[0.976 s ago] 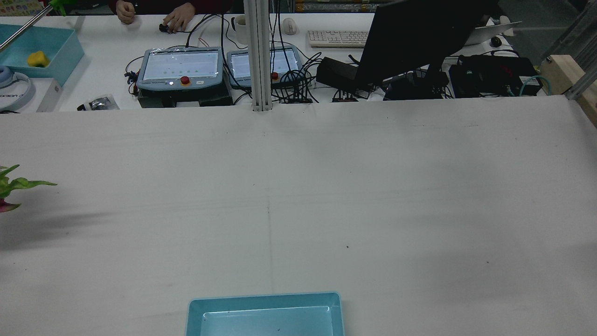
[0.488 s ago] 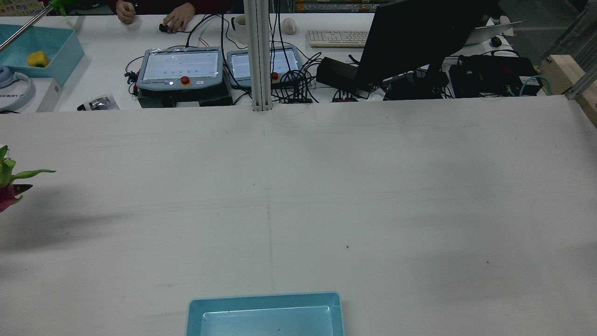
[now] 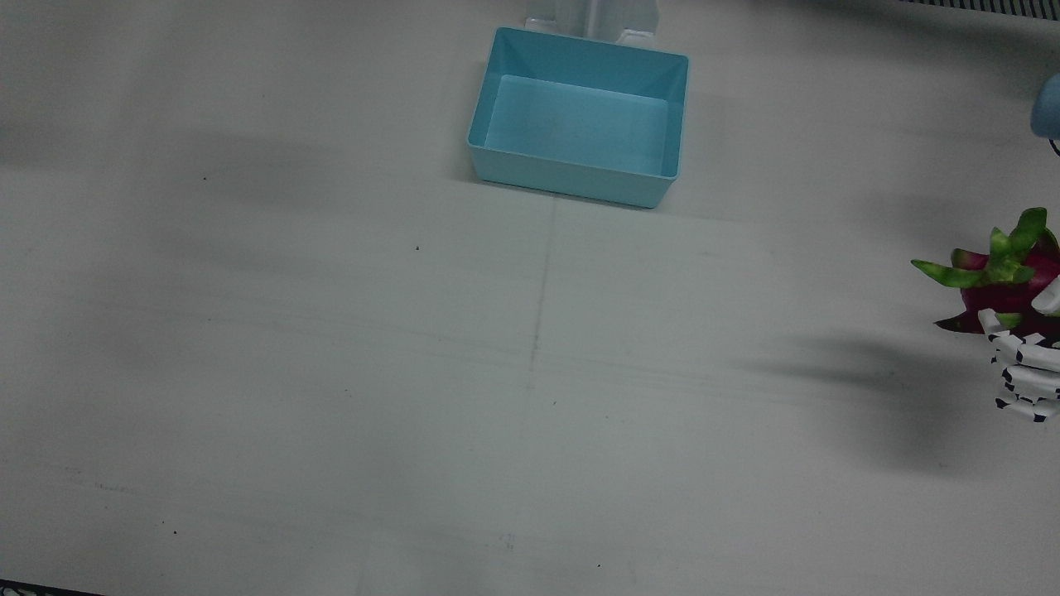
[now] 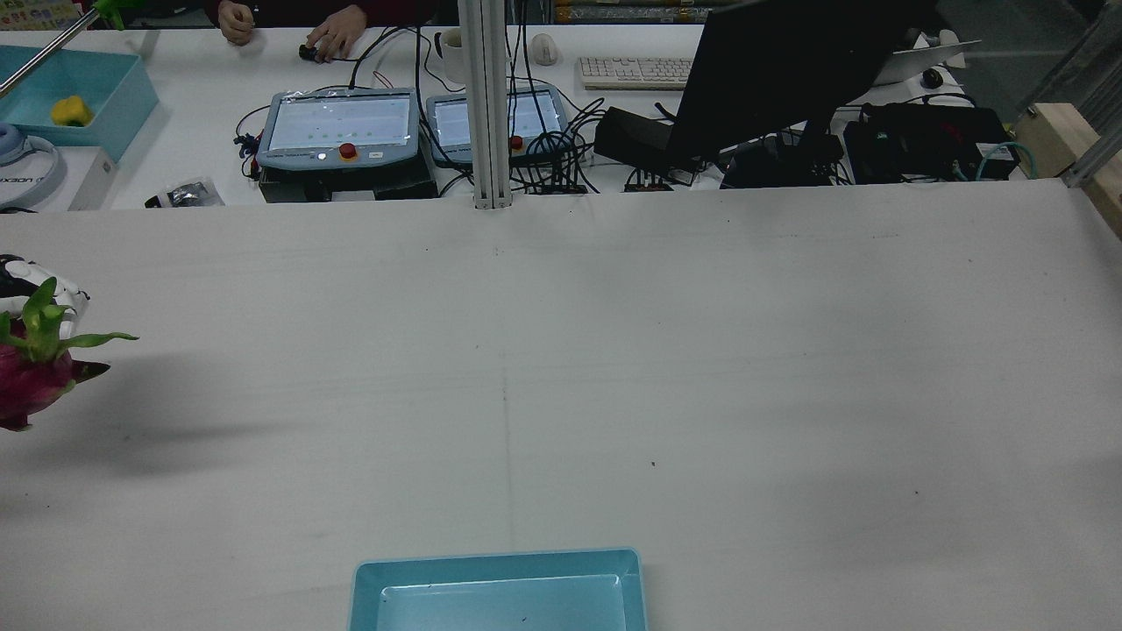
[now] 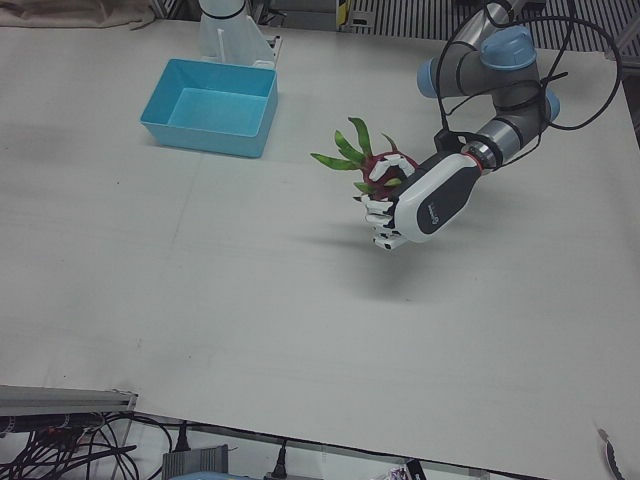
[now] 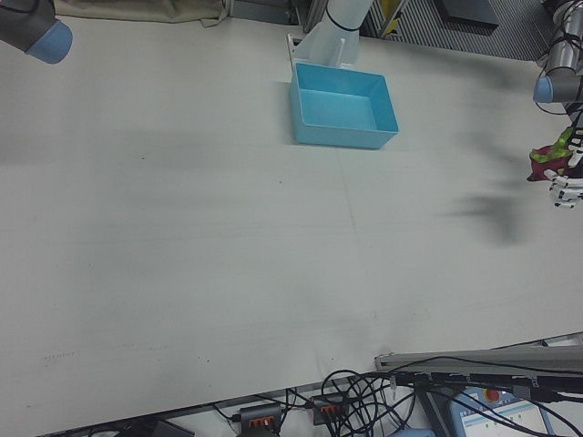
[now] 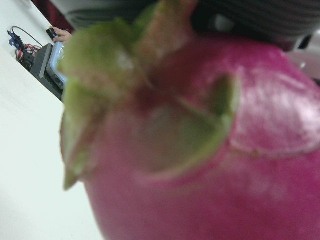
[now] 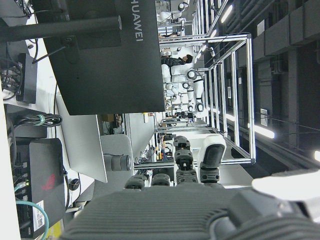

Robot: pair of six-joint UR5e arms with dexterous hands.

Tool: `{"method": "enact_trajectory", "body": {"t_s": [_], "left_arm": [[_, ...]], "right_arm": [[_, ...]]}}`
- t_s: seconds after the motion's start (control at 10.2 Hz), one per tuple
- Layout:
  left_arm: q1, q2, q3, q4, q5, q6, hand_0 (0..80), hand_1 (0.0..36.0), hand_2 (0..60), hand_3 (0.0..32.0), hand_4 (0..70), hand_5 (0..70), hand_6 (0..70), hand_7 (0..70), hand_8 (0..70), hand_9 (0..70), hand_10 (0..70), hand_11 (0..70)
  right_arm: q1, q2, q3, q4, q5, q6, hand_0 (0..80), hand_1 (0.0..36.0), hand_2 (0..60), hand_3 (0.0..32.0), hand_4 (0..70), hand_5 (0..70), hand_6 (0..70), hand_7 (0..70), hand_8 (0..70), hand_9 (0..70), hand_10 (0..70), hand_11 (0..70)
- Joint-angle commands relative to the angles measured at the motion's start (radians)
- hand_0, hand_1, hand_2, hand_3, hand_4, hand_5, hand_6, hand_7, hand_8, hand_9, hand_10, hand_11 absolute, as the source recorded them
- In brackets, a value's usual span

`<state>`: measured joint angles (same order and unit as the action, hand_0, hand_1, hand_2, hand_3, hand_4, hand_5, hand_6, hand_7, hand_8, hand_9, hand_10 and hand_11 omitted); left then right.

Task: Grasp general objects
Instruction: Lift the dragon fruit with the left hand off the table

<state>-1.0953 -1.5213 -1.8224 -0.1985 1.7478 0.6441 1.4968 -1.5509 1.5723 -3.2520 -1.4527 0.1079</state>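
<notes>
Front view looks almost straight down on the white table (image 3: pixel 331 372), blue bin (image 3: pixel 580 116) at its top edge; rear view sits high on the opposite side, facing across the table to the operators' desk, same blue bin at its bottom edge; left-front view angles down from the operators' side, nearer, sharing the bin and the left hand (image 5: pixel 425 200) holding the dragon fruit (image 5: pixel 375 168); right-front view covers the other half, wider, bin shared; left hand view is very close, fruit blurred, filling it; right hand view lies sideways, facing a black monitor (image 8: pixel 100 55)
</notes>
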Motion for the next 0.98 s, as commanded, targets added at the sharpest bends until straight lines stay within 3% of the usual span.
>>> {"method": "enact_trajectory", "body": {"t_s": [0.0,0.1,0.39,0.68,0.88], "left_arm": [[0.008,0.004,-0.002,-0.053,0.119,-0.004,12.6,0.0,60.0,0.0,70.0,58.9,70.0,70.0,70.0,70.0,70.0,70.0],[0.026,0.009,-0.002,-0.061,0.145,-0.020,13.2,0.0,60.0,0.0,70.0,58.5,70.0,70.0,70.0,70.0,70.0,70.0],[0.151,0.055,-0.002,-0.142,0.133,-0.034,12.5,0.0,60.0,0.0,70.0,60.9,70.0,70.0,70.0,70.0,70.0,70.0],[0.178,0.055,-0.008,-0.156,0.122,-0.040,8.2,0.0,60.0,0.0,70.0,66.1,70.0,70.0,70.0,70.0,70.0,70.0],[0.221,0.055,-0.032,-0.174,0.072,-0.108,9.9,0.8,60.0,0.0,70.0,68.9,70.0,70.0,70.0,70.0,70.0,70.0]], "right_arm": [[-0.001,0.000,0.000,0.000,0.000,0.000,0.0,0.0,0.0,0.0,0.0,0.0,0.0,0.0,0.0,0.0,0.0,0.0],[-0.001,0.000,0.000,0.000,0.000,0.000,0.0,0.0,0.0,0.0,0.0,0.0,0.0,0.0,0.0,0.0,0.0,0.0],[-0.001,0.000,-0.002,0.000,0.000,0.001,0.0,0.0,0.0,0.0,0.0,0.0,0.0,0.0,0.0,0.0,0.0,0.0],[-0.001,0.000,-0.002,0.000,0.000,0.001,0.0,0.0,0.0,0.0,0.0,0.0,0.0,0.0,0.0,0.0,0.0,0.0],[0.000,0.000,-0.002,0.000,0.000,0.001,0.0,0.0,0.0,0.0,0.0,0.0,0.0,0.0,0.0,0.0,0.0,0.0]]}}
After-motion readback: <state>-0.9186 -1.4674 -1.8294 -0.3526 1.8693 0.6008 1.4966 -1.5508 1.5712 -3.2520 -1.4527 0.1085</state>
